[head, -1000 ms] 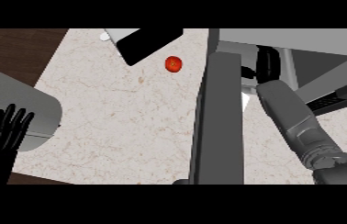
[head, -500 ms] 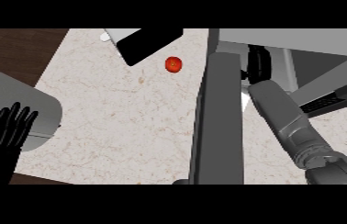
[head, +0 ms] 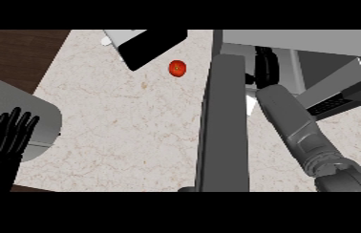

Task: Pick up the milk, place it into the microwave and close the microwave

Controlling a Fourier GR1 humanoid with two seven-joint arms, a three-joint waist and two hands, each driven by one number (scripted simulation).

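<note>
The microwave [head: 317,46] stands at the right of the counter. Its door [head: 224,127] is swung open and shows edge-on as a tall dark grey slab. My right forearm [head: 296,127] reaches past the door's inner side, and my right hand [head: 266,67] is a black shape inside the microwave's opening. The milk does not show plainly. A pale sliver [head: 251,104] lies between the door and my forearm, and I cannot tell what it is. My left hand [head: 15,132] rests open at the lower left edge, fingers up.
A red tomato [head: 177,68] lies on the speckled counter [head: 127,117] left of the door. A black and grey appliance [head: 152,45] sits at the back. A grey rounded object [head: 38,117] is under my left hand. Dark wood [head: 28,50] borders the counter's left.
My right forearm and hand have swung a little to the left, closer to the open door. The left hand, the door and the tomato have not moved.
</note>
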